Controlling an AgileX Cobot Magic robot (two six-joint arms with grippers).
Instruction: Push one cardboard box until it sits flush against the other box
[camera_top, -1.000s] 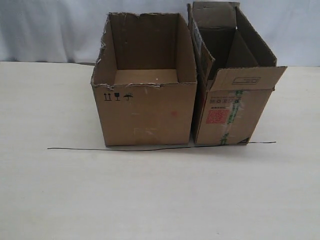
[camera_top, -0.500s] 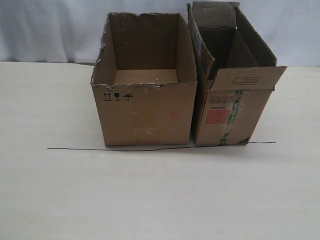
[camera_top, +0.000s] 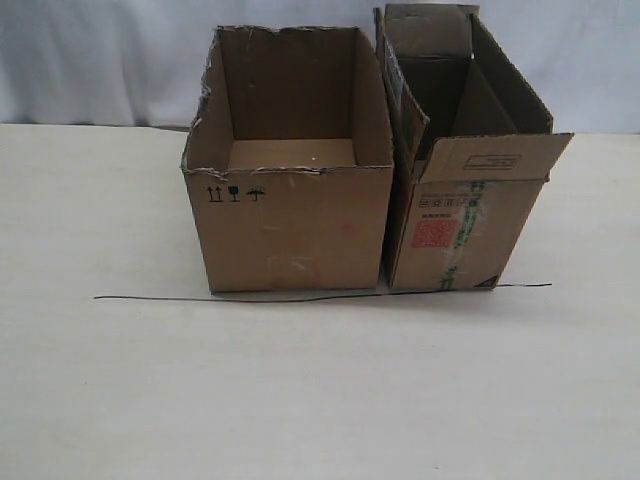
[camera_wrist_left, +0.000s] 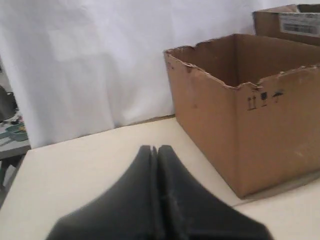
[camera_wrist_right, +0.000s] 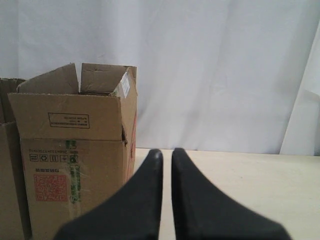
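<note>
The wide cardboard box (camera_top: 290, 225) with torn top edges and black symbols stands left of the other box (camera_top: 455, 230), the taller carton with the red print. They stand side by side with only a thin dark slit between their fronts. Neither gripper shows in the exterior view. In the left wrist view my left gripper (camera_wrist_left: 154, 148) is shut and empty, off the cardboard box (camera_wrist_left: 250, 125); the other box (camera_wrist_left: 290, 22) peeks behind. My right gripper (camera_wrist_right: 166, 151) has its fingers almost together, nothing between, beside the other box (camera_wrist_right: 75, 165).
Both boxes rest on a pale table (camera_top: 320, 400). A thin black line (camera_top: 150, 297) runs along the table just in front of them. A white curtain (camera_top: 100, 60) hangs behind. Some clutter (camera_wrist_left: 12, 132) sits past the table's edge in the left wrist view.
</note>
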